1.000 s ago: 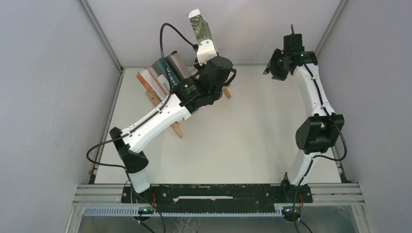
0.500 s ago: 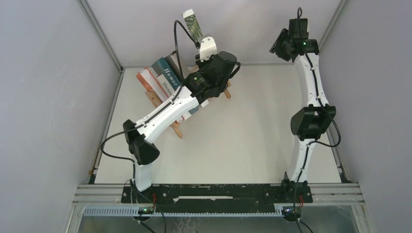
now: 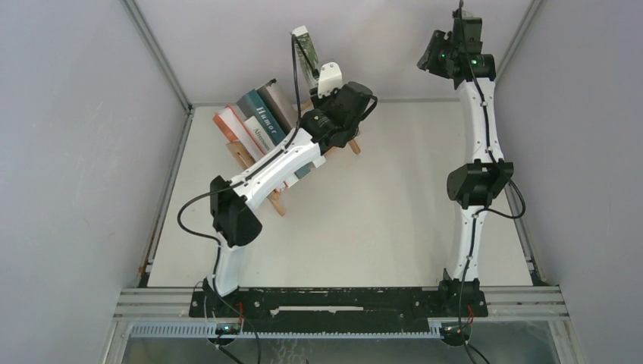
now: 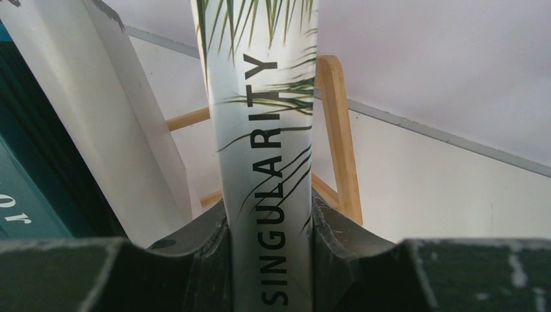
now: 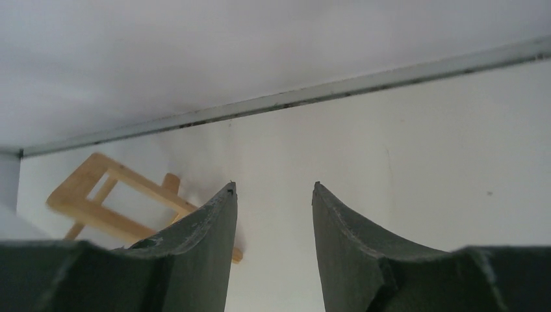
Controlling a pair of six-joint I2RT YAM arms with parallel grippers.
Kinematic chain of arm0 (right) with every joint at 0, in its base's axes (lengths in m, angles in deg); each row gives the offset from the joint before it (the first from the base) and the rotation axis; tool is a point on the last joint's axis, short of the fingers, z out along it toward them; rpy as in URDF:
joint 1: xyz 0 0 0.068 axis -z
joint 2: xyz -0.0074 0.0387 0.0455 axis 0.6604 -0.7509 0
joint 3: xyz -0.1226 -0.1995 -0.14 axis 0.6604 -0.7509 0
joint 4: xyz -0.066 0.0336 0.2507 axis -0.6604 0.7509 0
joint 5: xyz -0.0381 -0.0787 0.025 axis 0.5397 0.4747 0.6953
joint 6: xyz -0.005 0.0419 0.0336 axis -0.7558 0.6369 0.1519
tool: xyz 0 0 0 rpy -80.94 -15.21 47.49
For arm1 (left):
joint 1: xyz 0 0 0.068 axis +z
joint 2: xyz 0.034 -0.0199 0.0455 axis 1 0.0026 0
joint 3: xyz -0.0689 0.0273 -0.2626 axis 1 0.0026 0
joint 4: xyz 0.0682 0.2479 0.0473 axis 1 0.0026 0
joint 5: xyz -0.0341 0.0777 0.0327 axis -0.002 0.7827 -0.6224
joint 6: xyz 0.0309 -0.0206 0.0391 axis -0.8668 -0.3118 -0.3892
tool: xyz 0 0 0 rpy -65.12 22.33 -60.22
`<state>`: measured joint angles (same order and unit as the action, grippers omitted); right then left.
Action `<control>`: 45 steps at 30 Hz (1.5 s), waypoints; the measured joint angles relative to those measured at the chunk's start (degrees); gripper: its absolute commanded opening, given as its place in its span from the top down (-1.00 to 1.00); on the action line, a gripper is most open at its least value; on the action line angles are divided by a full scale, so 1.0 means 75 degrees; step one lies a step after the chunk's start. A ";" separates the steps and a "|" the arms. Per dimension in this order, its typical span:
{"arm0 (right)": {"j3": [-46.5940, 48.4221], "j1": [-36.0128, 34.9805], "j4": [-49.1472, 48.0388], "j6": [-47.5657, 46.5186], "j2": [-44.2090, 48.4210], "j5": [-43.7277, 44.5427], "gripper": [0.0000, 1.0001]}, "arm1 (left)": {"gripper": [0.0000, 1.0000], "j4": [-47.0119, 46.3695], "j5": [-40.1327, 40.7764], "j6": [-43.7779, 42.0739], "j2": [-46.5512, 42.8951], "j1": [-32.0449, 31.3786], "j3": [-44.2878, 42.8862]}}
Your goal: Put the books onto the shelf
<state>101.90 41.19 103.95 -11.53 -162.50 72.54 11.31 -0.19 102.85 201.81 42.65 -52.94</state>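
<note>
The left gripper is clamping the palm book across its closed covers at one end of the spine. The jaws are pressing flat on both faces, the title is facing the wrist camera, and the rest of the book is projecting beyond the fingertips.

Going left to right along the shelf, the orange book, the white book, the teal book and the grey book are standing packed together, leaving only the right-hand slot free. The palm book is sitting raised at that end. In the wrist view it is showing between the leaning grey book and the end frame, near both. Whether any edge is touching the slats cannot be told.

Handling, as a judgement:
- The book is appearing thin, light and stiff along the spine, so one pinch is carrying it without sag.
- The cover is looking glossy and is probably slipping easily under a weak grip.
- Holding near the spine, across both covers, is stopping the pages from fanning.
- The leaning neighbour is narrowing the slot, so the book is likely needing a matching tilt to enter.

The right gripper, at far right and raised near the back wall, is standing partly open with nothing between its jaws
</note>
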 measured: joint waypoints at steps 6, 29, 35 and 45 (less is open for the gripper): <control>-0.1955 -0.0854 -0.1166 -0.1518 0.1600 -0.0280 -0.28 | 0.92 -0.0061 -0.0041 -0.0009 0.0006 0.0178 0.0000; -0.9911 -0.1177 -0.5960 -0.2075 0.5228 -0.0583 -0.26 | 0.95 -0.0510 0.0026 0.0265 0.0122 0.0580 0.0705; -1.0241 -0.1145 -0.6438 -0.1851 0.5630 -0.0673 -0.25 | 0.96 -0.0399 0.0143 0.0796 0.0437 0.0580 0.0705; -1.0844 -0.1134 -0.6569 -0.1539 0.5674 -0.0921 -0.24 | 0.95 0.0157 0.0428 0.1638 0.1218 0.0554 0.0682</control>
<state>20.57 32.69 54.68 -23.07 -119.95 65.63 12.49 3.02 115.13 210.94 46.80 -47.83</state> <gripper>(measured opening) 0.622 0.393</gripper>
